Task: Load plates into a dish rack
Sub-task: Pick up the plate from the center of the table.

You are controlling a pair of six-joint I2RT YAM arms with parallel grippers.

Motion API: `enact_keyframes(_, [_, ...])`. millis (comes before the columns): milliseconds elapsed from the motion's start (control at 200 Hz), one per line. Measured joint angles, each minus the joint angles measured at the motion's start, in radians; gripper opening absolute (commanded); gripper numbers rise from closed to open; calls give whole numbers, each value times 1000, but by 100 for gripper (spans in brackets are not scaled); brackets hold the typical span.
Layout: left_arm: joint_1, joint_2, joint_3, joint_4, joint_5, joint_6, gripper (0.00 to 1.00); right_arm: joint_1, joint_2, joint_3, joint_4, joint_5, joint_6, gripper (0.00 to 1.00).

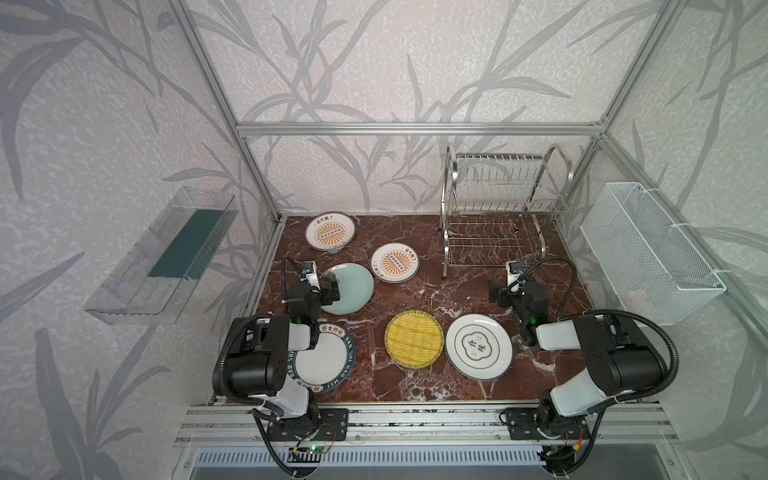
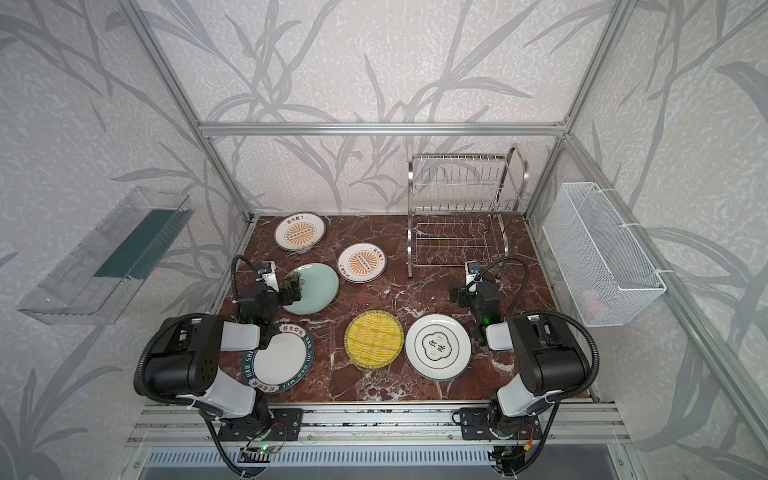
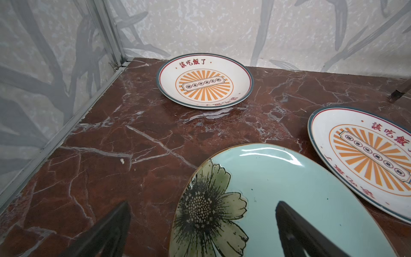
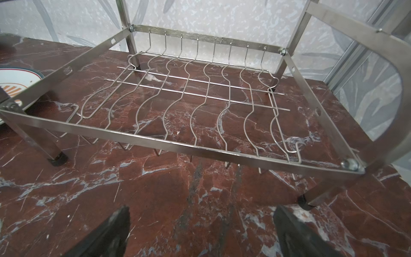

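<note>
— Anything in the rack [image 1: 505, 206] yet?
— No, both tiers are bare. All six plates lie flat on the bench [image 1: 436, 299], none touching the rack. Off its left side are one sunburst plate [image 1: 330, 231], a second sunburst plate [image 1: 395, 262] and the green plate [image 1: 349, 289]. The cloud plate [image 1: 478, 347], yellow plate [image 1: 413, 340] and lettered plate [image 1: 324, 359] lie in front of it, nearer my bases.
— Which step, then?
— The first pick, I'd judge. My left end effector [image 3: 204, 203] is spread and empty, straddling the green plate's rim. I can't tell whether it touches.
— And the right?
— My right end effector [image 4: 202, 207] is also spread, holding nothing, over bare bench just before the rack.
— Next?
— Probably close on that rim, lift, tip the plate on edge and carry it to a slot.
— Count?
— Six plates, one rack, two end effectors. On the side walls are one basket [image 1: 648, 249] and one tray [image 1: 166, 257].
</note>
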Motion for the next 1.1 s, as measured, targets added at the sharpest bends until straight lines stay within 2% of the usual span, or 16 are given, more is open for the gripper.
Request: enact_keyframes(1100, [-3,0,0,-2,-19,0,99,0,0,0,0,0,0,99])
